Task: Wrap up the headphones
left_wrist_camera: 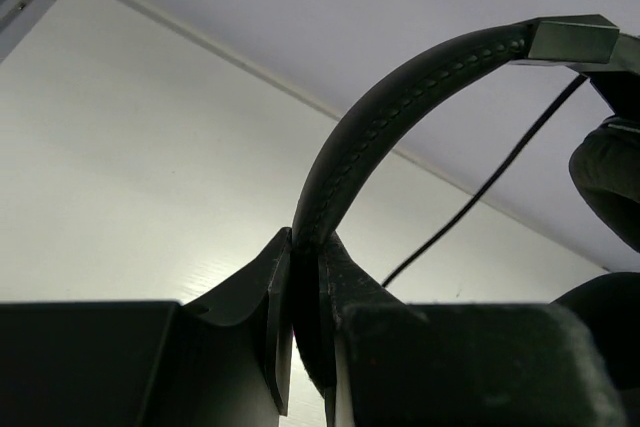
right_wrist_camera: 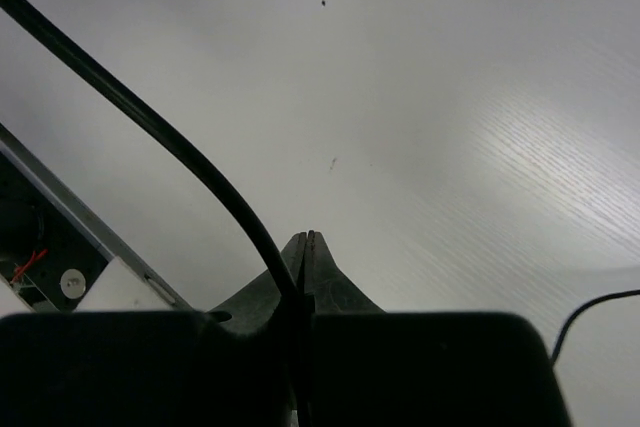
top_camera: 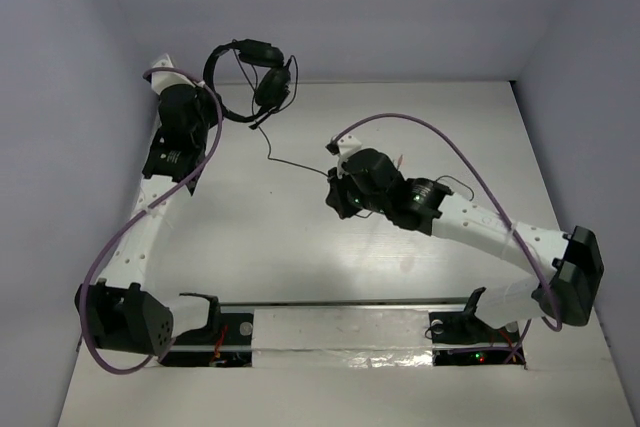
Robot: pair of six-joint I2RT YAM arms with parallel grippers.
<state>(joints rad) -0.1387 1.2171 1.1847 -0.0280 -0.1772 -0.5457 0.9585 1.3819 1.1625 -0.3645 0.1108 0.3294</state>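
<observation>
The black headphones hang in the air at the back left, earcups toward the right. My left gripper is shut on the padded headband; in the left wrist view the jaws pinch the band, with one earcup at the right edge. The thin black cable runs from the earcups across the table to my right gripper. In the right wrist view the right gripper is shut on the cable, which arcs up to the left.
Thick purple robot cables loop over the right arm and beside the left arm. A metal rail runs along the near table edge. Walls close in at the back and both sides. A loose cable end lies on the table.
</observation>
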